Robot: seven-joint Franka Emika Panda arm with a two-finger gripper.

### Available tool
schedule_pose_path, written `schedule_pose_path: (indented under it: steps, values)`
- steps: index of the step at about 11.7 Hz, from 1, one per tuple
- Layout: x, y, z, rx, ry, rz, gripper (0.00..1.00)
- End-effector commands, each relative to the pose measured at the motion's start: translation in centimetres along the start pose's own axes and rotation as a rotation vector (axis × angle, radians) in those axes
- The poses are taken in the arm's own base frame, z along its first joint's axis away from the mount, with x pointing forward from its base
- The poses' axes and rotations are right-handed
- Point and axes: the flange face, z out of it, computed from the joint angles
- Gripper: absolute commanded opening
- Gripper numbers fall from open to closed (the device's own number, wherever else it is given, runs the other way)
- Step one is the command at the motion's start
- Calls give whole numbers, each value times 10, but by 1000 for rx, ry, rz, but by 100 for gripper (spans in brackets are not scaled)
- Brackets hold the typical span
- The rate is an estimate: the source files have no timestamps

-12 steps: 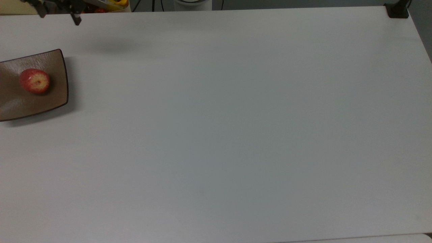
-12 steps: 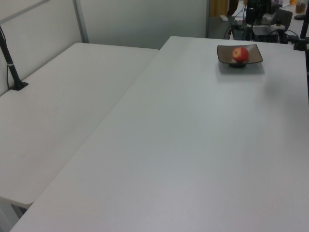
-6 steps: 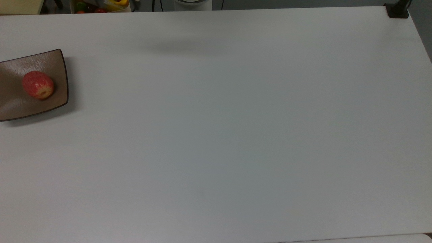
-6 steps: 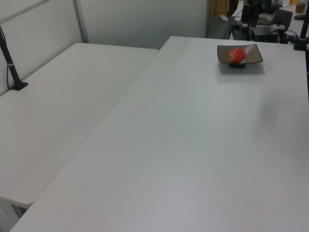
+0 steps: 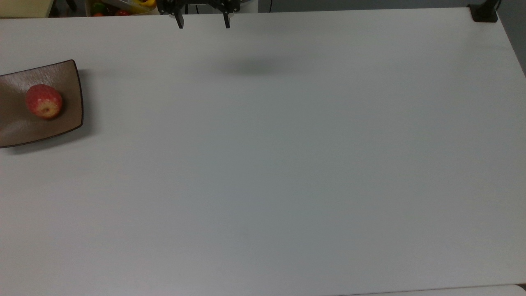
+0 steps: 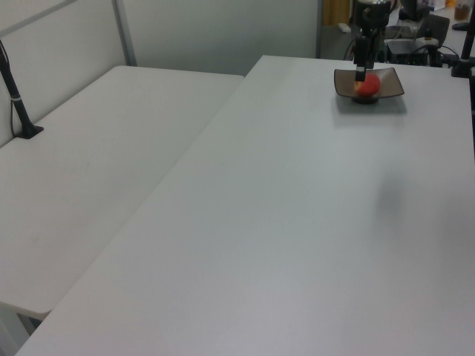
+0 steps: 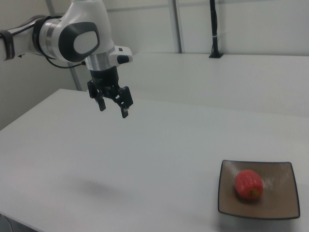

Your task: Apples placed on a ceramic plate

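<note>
A small red apple (image 5: 44,102) with a yellowish patch lies on the brown squarish ceramic plate (image 5: 65,78) at the top view's left edge. In the right view the apple (image 7: 249,184) rests on the plate (image 7: 280,203) at lower right. In the left view the apple (image 6: 369,87) sits on the plate (image 6: 390,81) at the table's far end, partly behind the gripper. My gripper (image 5: 203,24) hangs open and empty at the top view's upper edge. In the right view the gripper (image 7: 113,108) is high above the table, far left of the plate.
The white table (image 5: 287,164) spreads wide around the plate. A black post base (image 5: 484,13) stands at the top view's upper right corner. A bin with colourful items (image 5: 121,6) sits beyond the far edge. A second white table (image 6: 89,170) adjoins on the left view's left.
My gripper was leaving the upper left of the top view, then was out of it, and now shows at top centre; its table shadow moved right. The apple rolled slightly on the plate.
</note>
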Motion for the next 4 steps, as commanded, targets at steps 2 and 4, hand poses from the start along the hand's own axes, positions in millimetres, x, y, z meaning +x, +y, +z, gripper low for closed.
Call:
schedule_pose_path:
  steps: [2, 4]
  values:
    - [5, 7, 2, -65, 57, -9, 100]
    - [5, 7, 2, -66, 57, -9, 100]
